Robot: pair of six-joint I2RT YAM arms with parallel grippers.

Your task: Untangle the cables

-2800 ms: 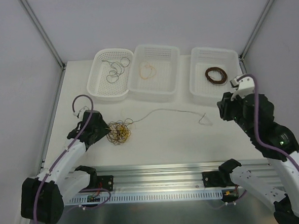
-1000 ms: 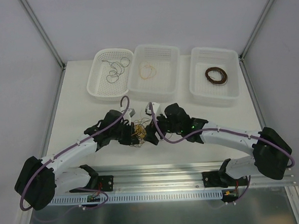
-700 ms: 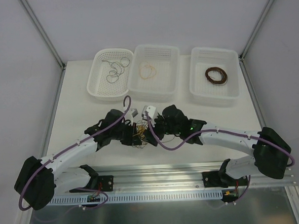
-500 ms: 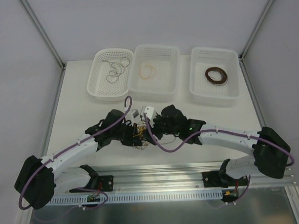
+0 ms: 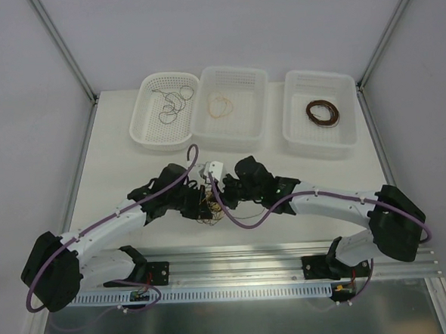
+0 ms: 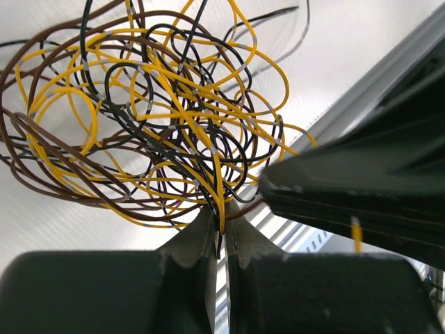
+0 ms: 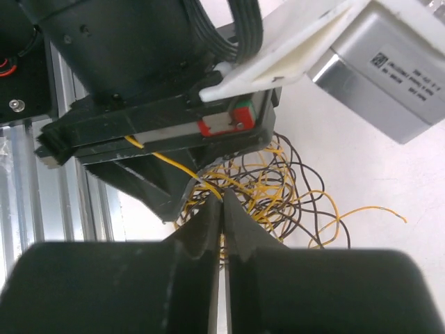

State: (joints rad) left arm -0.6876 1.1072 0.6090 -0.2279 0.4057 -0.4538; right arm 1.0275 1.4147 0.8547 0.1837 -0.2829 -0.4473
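Observation:
The cables (image 5: 208, 206) form a tangled ball of thin yellow, black and brown wires on the white table, squeezed between my two grippers. In the left wrist view the cables (image 6: 153, 118) spread out above my left gripper (image 6: 221, 221), which is shut on yellow and black strands at the ball's lower edge. My right gripper (image 7: 222, 202) is shut on a yellow strand of the cables (image 7: 292, 188), right beside the left gripper's black body. From above, the left gripper (image 5: 198, 203) and right gripper (image 5: 217, 199) meet tip to tip and hide most of the ball.
Three white baskets stand along the back. The left basket (image 5: 159, 145) holds a black wire, the middle basket (image 5: 229, 142) an orange one, the right basket (image 5: 320, 147) a dark brown wire ring. An aluminium rail (image 5: 236, 257) runs along the near edge.
My right gripper has gone from open to shut on a strand and has edged left, closer to the left gripper. The left gripper has closed on the cables.

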